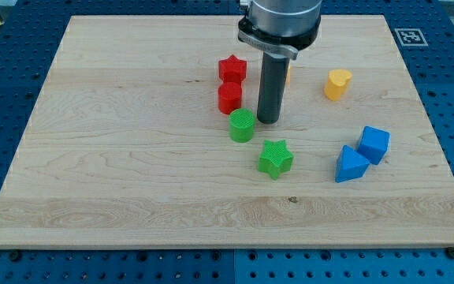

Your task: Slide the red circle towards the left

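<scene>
Blue perforated metal bench (22, 31) all round, with a pale wooden board (132, 181) laid on it; a black-and-white marker tag (407, 36) sits at the board's corner at the view's top right.

Landmark: the red round plastic block (229, 98), the task's red circle. It stands in the board's middle area, a bit toward the view's top. All places below are relative to it.

- red star-shaped plastic block (232, 69): just toward the view's top, touching or nearly so, cannot tell which.
- green round ribbed plastic block (242, 125): just toward the view's bottom and slightly to the view's right, close, a small gap visible.
- green star-shaped plastic block (275, 158): further toward the view's bottom right, well past the green round one.
- yellow heart-like plastic block (337, 84): well apart toward the view's right, slightly higher.
- another yellow block (288, 73): toward the view's right, mostly hidden behind my rod, shape cannot tell.
- blue cube plastic block (374, 144) and blue triangular plastic block (351, 165): far toward the view's bottom right, the two side by side, touching or nearly so.

My dark straight rod (269, 87) comes down from the grey arm housing (279, 22) at the view's top. My tip (268, 121) is on the board just to the view's right of the red round block and slightly lower, with a narrow strip of bare wood between. Tip also sits right beside the green round block, on its view's-right side. No jaws on this tool, just a plain rod, so nothing open or closed.
</scene>
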{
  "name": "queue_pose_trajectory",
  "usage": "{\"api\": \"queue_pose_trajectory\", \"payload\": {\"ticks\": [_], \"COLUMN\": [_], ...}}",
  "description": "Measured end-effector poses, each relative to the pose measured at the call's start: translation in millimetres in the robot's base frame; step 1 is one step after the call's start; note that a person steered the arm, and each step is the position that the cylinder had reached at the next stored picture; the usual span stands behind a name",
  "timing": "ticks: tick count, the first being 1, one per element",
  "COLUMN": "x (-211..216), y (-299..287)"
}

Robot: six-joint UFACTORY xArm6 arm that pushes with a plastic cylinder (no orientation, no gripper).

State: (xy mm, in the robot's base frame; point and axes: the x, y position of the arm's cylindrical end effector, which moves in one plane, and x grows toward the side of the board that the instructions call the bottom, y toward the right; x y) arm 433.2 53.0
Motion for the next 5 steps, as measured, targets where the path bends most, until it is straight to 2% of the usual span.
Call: {"api": "queue_pose_trajectory", "payload": {"ticks": [2, 3, 5], "x": [4, 24, 11], "y": [-21, -21, -20]}}
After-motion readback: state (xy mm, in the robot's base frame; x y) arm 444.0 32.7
